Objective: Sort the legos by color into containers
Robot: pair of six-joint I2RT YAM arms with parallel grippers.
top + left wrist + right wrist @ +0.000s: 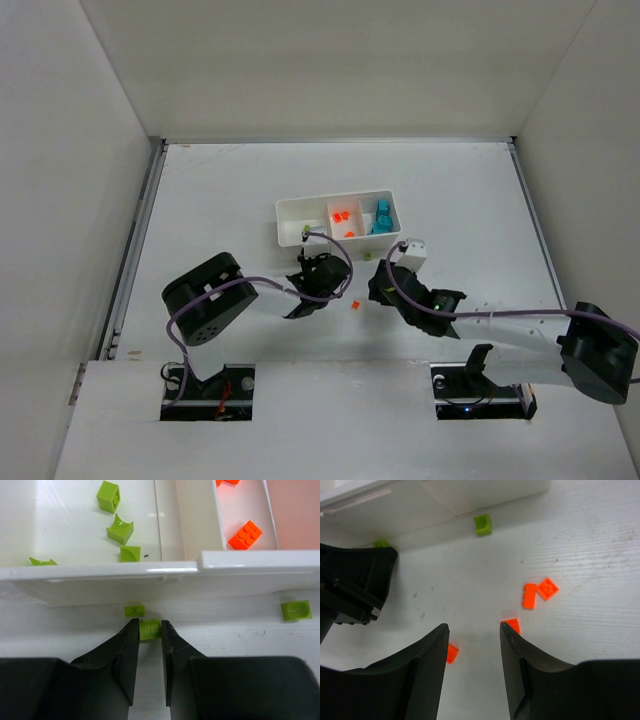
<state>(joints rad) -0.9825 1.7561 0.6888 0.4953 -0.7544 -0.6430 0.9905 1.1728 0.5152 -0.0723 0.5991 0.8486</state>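
The white three-compartment tray point(290, 206) holds lime green legos point(120, 530) on the left, orange-red legos point(340, 217) in the middle and teal legos point(381, 218) on the right. My left gripper point(149, 626) is just in front of the tray's near wall point(100, 574) and is shut on a lime green lego point(149, 629). Another green lego point(134, 610) lies just beyond it. My right gripper point(472, 626) is open low over the table, with one orange lego point(452, 653) by its left finger and another orange lego point(513, 625) by its right fingertip.
Two more orange legos point(538, 592) lie to the right of my right gripper. A loose green lego point(483, 524) sits near the tray wall and shows in the left wrist view point(296, 610) too. The left arm's wrist point(350, 590) is close on the left. White walls enclose the table.
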